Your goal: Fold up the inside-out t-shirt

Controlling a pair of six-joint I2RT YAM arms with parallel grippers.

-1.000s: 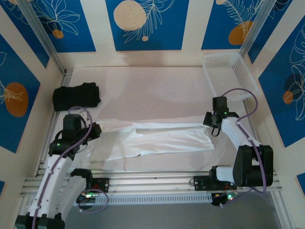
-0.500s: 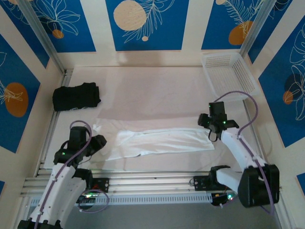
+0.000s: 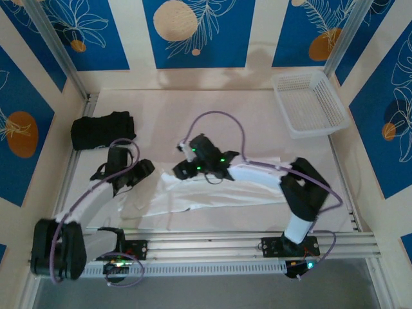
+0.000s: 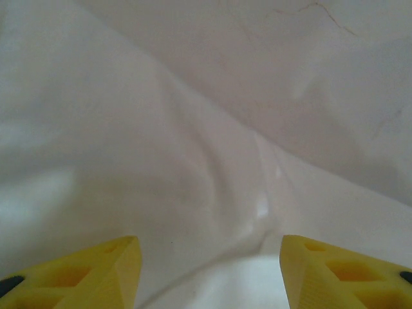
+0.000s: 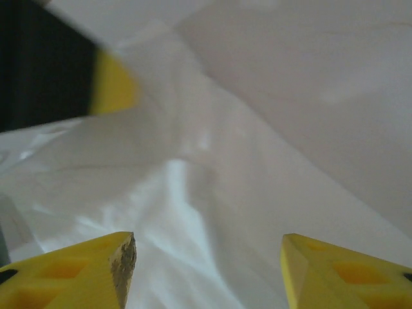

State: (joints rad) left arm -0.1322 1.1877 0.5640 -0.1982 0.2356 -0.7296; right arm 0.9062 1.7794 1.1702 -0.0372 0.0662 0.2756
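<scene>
t-shirt rumpled in a strip across near middle of table | left gripper fingers apart at its left end | right gripper fingers apart, low over cloth just beside | black garment back-left, basket back-right

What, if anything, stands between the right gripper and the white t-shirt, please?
Nothing visible does: the right gripper is open, close above the t-shirt, with bare white cloth right beneath it.
</scene>
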